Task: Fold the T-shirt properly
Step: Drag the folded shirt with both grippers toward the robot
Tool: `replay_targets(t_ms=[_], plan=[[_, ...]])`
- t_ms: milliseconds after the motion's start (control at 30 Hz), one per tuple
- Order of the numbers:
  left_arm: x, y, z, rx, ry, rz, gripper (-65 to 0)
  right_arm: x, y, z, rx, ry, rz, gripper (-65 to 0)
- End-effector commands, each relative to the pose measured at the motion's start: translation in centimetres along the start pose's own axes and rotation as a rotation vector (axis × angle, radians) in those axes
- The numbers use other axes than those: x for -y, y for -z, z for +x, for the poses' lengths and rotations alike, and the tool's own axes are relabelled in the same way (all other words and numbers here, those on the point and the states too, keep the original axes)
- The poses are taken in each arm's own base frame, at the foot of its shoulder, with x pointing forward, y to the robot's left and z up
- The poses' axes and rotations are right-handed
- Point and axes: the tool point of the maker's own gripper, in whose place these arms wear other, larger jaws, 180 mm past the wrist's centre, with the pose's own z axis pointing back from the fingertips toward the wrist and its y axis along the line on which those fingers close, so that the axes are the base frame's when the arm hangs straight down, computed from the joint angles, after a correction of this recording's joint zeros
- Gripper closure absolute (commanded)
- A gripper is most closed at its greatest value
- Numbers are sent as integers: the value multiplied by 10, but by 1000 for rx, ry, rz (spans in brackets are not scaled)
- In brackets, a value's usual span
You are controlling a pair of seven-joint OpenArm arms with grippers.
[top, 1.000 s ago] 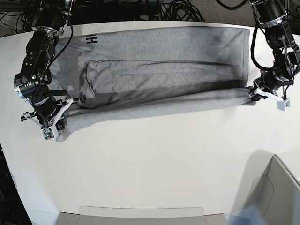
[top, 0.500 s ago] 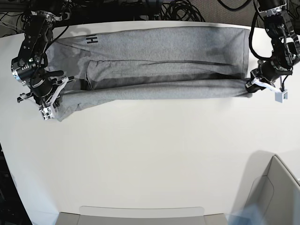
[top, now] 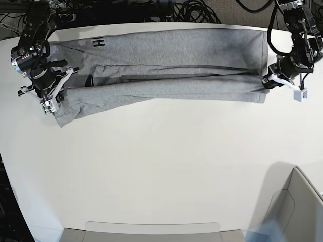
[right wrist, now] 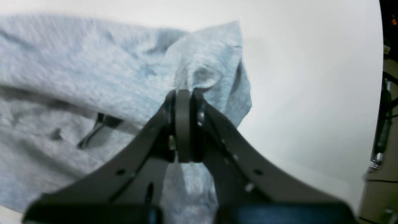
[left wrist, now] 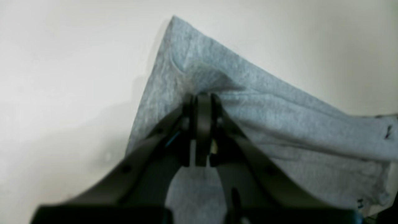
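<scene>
heather-grey cotton, and straight to the t-shirt (top: 166, 43), lying across the far part of the white table (top: 161, 161), near side drawn into a long fold between both arms! pinched narrowly at one end by the left gripper (left wrist: 201, 96), with cloth bunched right at the tips and a flat corner spreading beyond. pinched at the other end too, by the right gripper (right wrist: 190, 91), with closely drawn tips and a soft hump of fabric rising just past them. shut on cloth, then, at both ends.

over to the base view for the whole width: black letter "h" (top: 99, 42) near the far edge, on the right arm's side, plus a pale grey bin (top: 303, 206) at the near corner and tangled cables (top: 194, 11) behind the table. from the left wrist, close on a pointed corner and a long straight border, with small dark marks (left wrist: 388, 132) on the cloth at the frame's side. from the right wrist, a dark strip (right wrist: 88, 138) among the inner folds and black equipment (right wrist: 381, 137) past the table's edge.

and now for texture: matte, finely mottled knit, smooth along the far band, rumpled and shadowed under the raised fold. drooping near the right gripper into a tapered flap; squarer by the left. smooth, pale tabletop all round; black, angular metalwork on the arms.
</scene>
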Motion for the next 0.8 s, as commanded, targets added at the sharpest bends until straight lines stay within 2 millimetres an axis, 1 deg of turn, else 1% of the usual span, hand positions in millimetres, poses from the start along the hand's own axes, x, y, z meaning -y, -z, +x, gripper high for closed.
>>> replay_targets(t_ms=[0, 100, 167, 233, 333, 367, 433, 567, 633, 700, 767], plan=[[7, -8, 17, 48, 35, -17, 0, 7, -6, 10, 37, -10, -15, 0], [10, -10, 14, 27, 46, -21, 0, 8, -7, 10, 43, -4, -12, 0], [11, -10, 14, 24, 45, -21, 0, 7, -8, 3, 27, -2, -10, 0], [10, -10, 12, 21, 45, -20, 0, 5, -10, 2, 26, -6, -9, 0], [5, -11, 3, 1, 39, -8, 0, 3, -11, -5, 12, -4, -2, 0], [3, -12, 2, 0, 36, -3, 0, 3, -12, -5, 11, -3, -3, 0], [-2, -16, 5, 15, 25, 9, 0, 2, -12, -7, 6, -5, -2, 0], [-17, -23, -2, 9, 3, 43, 0, 1, -13, -11, -4, -8, 0, 0], [-20, -24, -9, -8, 0, 51, 0, -2, -14, -21, -28, -8, 9, 0], [-20, -23, -14, -23, 2, 50, 0, -4, -15, -24, -36, -5, 13, 0], [-21, -22, -21, -41, 1, 52, 0, -7, -16, -33, -60, -5, 21, 0]])
